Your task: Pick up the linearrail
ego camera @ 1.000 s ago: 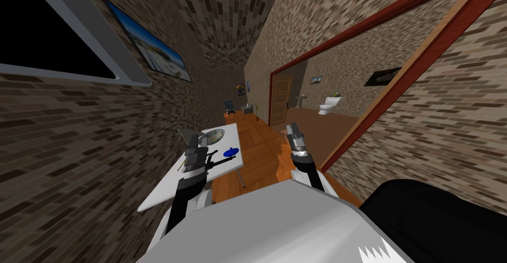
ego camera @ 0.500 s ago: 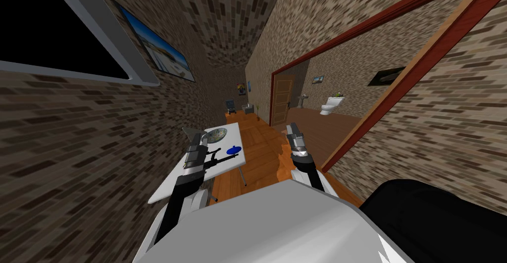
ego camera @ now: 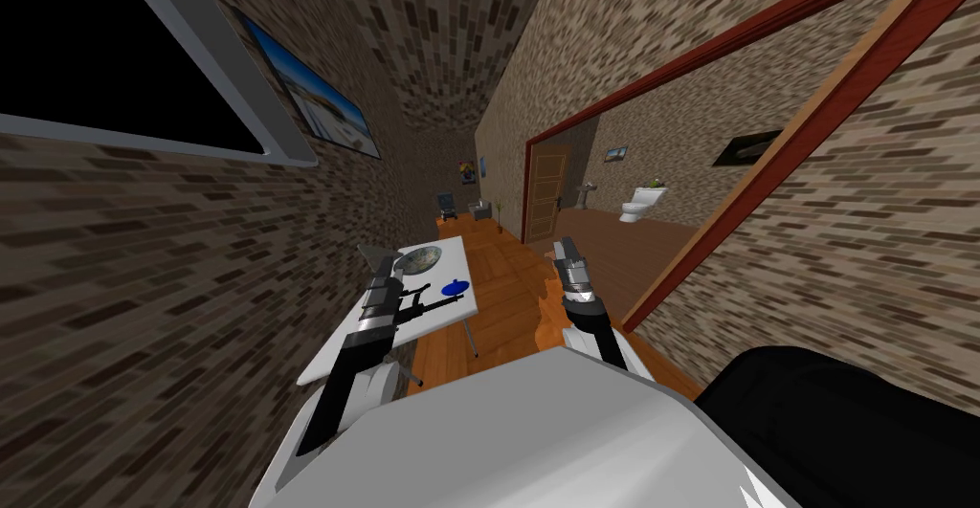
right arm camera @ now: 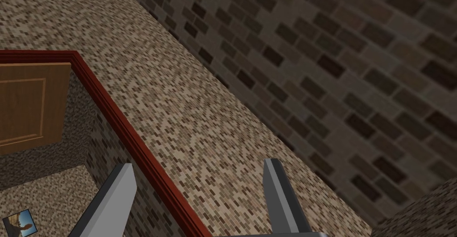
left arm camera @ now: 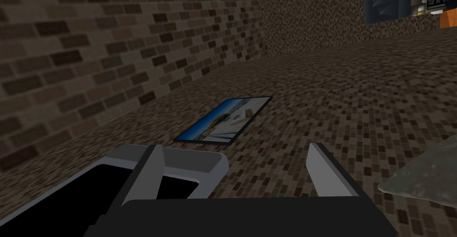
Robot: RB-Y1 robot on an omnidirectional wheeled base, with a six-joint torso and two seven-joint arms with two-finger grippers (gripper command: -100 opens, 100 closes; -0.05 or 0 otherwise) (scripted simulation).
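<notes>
Presently the linearrail (ego camera: 433,305) lies on the white table (ego camera: 455,265) to my left front; it reads as a thin dark bar set slantwise across the near part of the top, with a small upright piece rising from it about halfway along. A small blue dish (ego camera: 454,288) sits just beside it on the far side, and a patterned bowl (ego camera: 419,261) stands farther back. The left gripper (ego camera: 387,266) hangs over the table above the rail's near end; its fingers (left arm camera: 149,172) stand released, wide apart with nothing between them, and they aim at the wall rather than down at the bar. The right gripper (ego camera: 565,247) is held out over the wooden floor, well apart from the table; its fingers (right arm camera: 276,194) are likewise spread and empty.

By its look the rail should be stiff and unbending, probably dense for its slimness and smooth along its flanks; gripped near one end it would likely pivot or slide. The better hold, I judge, is across the narrow width close to the middle, next to the upright piece; the left hand would first have to tip downward.
</notes>
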